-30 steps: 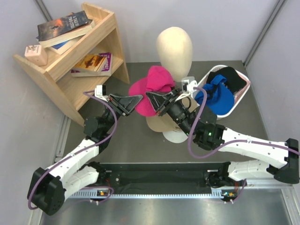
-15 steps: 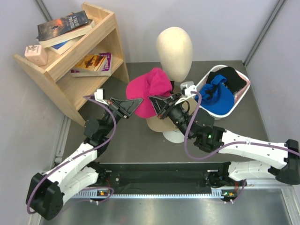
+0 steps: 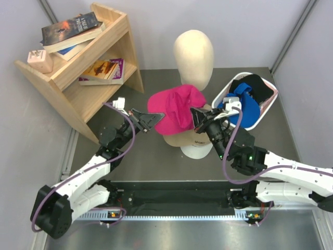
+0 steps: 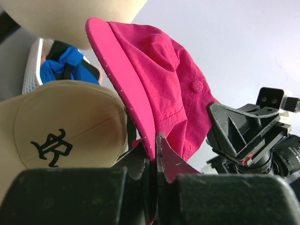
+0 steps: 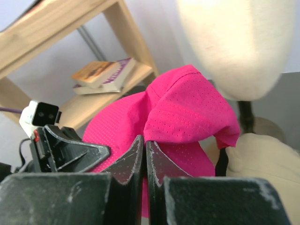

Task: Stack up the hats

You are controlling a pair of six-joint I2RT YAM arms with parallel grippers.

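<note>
The hats were only partly stacked, by my judgement. A tan cap (image 3: 173, 139) lay on a white cap (image 3: 196, 151) in the middle of the table (image 3: 156, 161), just near of the mannequin head (image 3: 193, 54). The magenta cap (image 3: 174, 110) hung over that pile, carried in the air and not yet set on it. A blue cap (image 3: 247, 110) and a black cap (image 3: 258, 86) lay in the white basket (image 3: 272, 92) at the far right. So after the magenta one at least those two were left to add. No other hats could be made out.

The left arm (image 3: 88, 172) rose from the near left corner and slanted toward the far right. It brought the left gripper (image 3: 151, 121) to the left side of the magenta cap. In the left wrist view its jaws were pinched tight on the cap's edge by the brim.

The right arm (image 3: 283, 167) came in from the near right and leaned left over the pile. The right gripper (image 3: 196, 115) was at the cap's right side. In the right wrist view its jaws were closed flat on a fold of the crown fabric.

The cap was spread between the two grips, its crown bulging upward. The two grippers faced each other across it.
</note>
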